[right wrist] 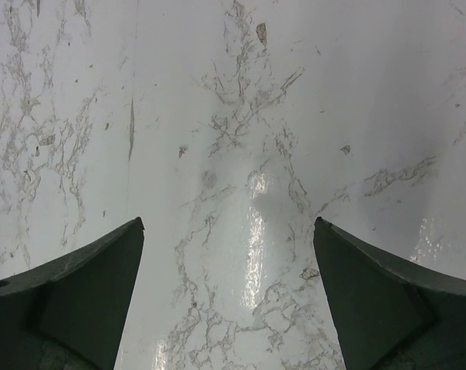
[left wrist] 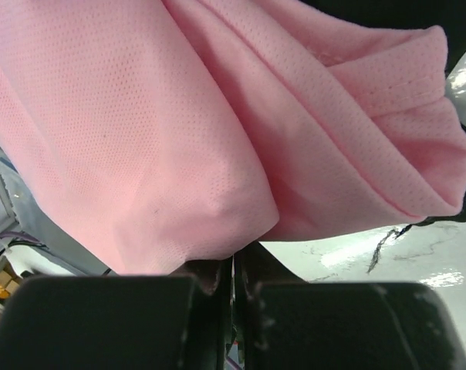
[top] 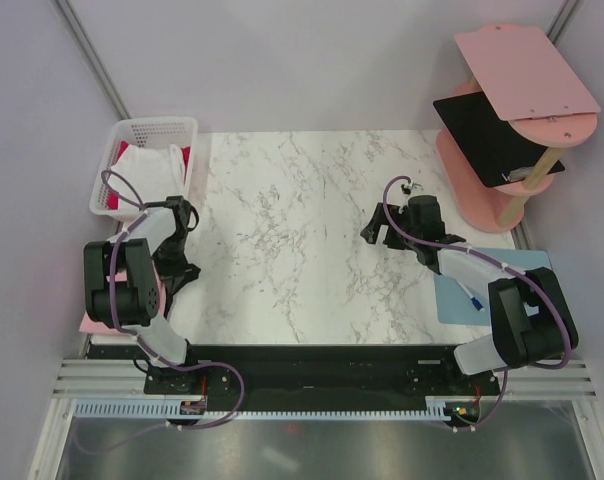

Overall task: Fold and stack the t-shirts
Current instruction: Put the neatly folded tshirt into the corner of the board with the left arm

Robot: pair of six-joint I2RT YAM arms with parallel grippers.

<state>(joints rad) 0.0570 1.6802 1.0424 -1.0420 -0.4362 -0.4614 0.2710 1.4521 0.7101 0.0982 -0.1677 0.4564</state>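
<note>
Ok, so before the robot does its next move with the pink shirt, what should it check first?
1. Left gripper shut on the pink t-shirt: ok, the cloth is pinched between its fingers.
2. Right gripper open and empty, ready to help: ok.
3. Marble table bare under the right gripper: ok.
4. Pink t-shirt lying flat: not ok, it is bunched in folds.
5. Which part of the shirt is gripped, hem or sleeve: cannot tell.
6. More shirts waiting: ok, a white t-shirt and a red t-shirt sit in the basket.
</note>
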